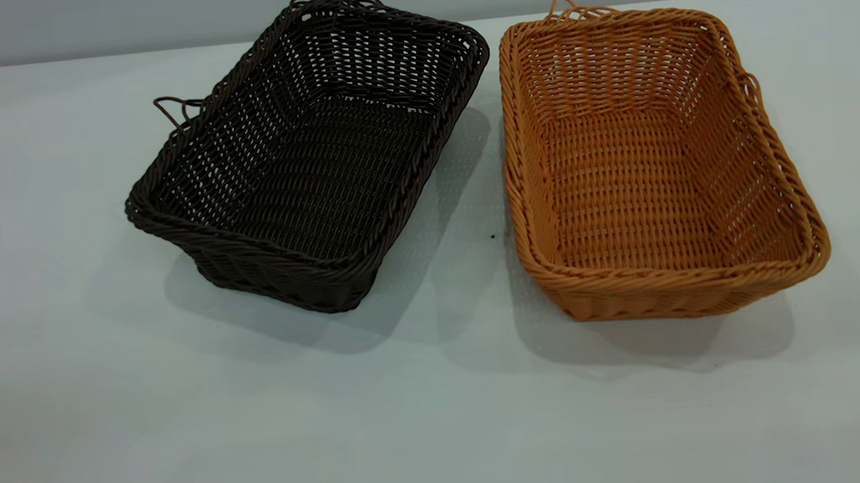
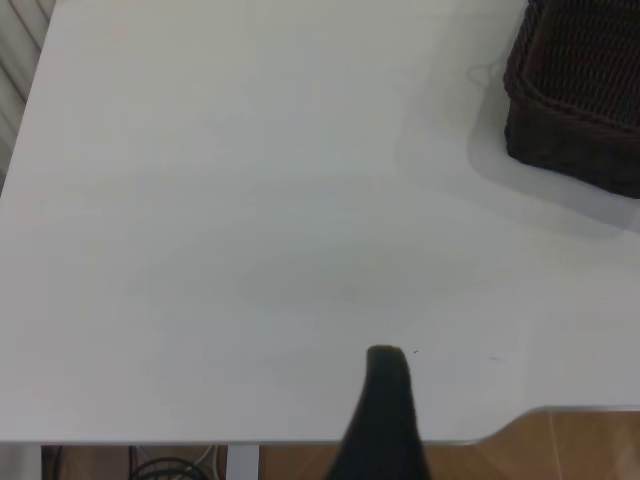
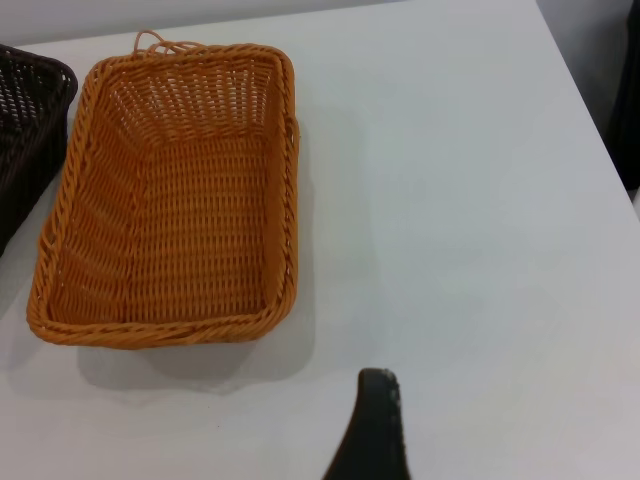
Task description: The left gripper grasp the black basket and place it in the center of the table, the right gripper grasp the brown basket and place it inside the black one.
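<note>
Black basket (image 1: 308, 155) sits on the counter (image 1: 91, 422), left of centre in the exterior view, turned at an angle so one corner points toward the camera. Upright, nothing inside, braided rim, thin wire loops sticking out at its far end and left side. Brown basket (image 1: 650, 166) stands just to its right, also upright with nothing in it, long sides running roughly front to back, a loop at the far end and one on the right side. The two baskets are close at their far corners, not touching as far as I can tell; the gap widens toward the camera. A tiny dark speck lies on the counter between them.

No arm shows in the exterior view.

Left wrist view: left gripper (image 2: 385, 410) shows as one dark tip over bare counter near the counter edge, well apart from the black basket (image 2: 580, 100), which is only a corner in that view. Fingers: cannot tell how far open; nothing held.

Right wrist view: right gripper (image 3: 372, 425) likewise one dark tip over bare counter, near the brown basket (image 3: 170, 200) but clear of it. Fingers: cannot tell; nothing held.
</note>
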